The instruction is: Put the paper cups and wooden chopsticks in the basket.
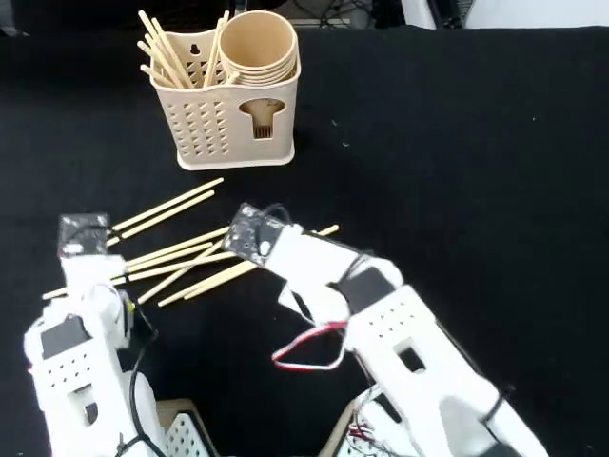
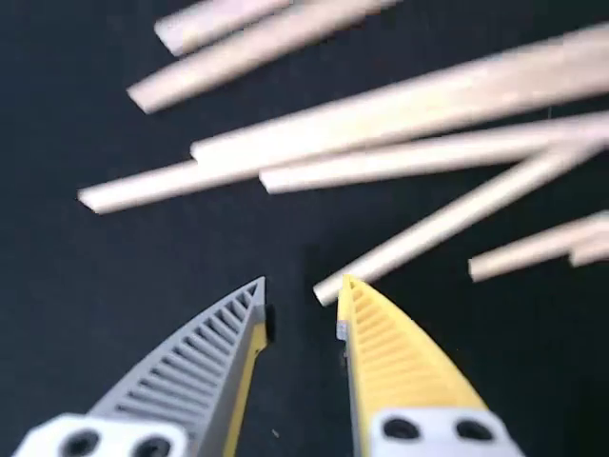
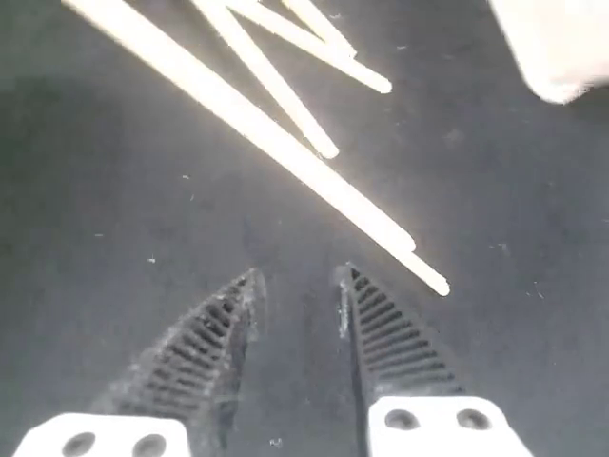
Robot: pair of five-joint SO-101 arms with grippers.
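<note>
Wooden chopsticks lie loose on your black table; more stand in the basket beside stacked paper cups. Left gripper narrowly parted, empty, at a stick's end. Right gripper narrowly parted, empty, near the sticks.

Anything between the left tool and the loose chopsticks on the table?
Nothing visible. The left tool is open over bare black table, and the nearest chopstick ends right at the tool's yellow side, with no other object between.
</note>
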